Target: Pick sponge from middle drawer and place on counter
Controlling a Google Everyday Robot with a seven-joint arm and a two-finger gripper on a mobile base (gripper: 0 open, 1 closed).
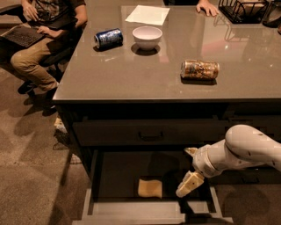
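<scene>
The sponge point(150, 188), pale yellow-tan, lies on the dark floor of the open middle drawer point(131, 212), near its front middle. My gripper point(190, 168) is on the end of the white arm coming in from the right. It hangs inside the drawer, just right of the sponge and apart from it. Its two pale fingers point(189, 184) stand apart and hold nothing. The counter point(131, 79) is the glossy grey-brown top above the drawers.
On the counter lie a gold-brown can point(199, 69), a blue can point(108, 38), a white bowl point(147, 36) and a sheet of paper point(147, 14). A wire basket point(241, 9) stands at the back right. A seated person point(39, 39) is at left. A shut drawer front with handle point(150, 135) sits above.
</scene>
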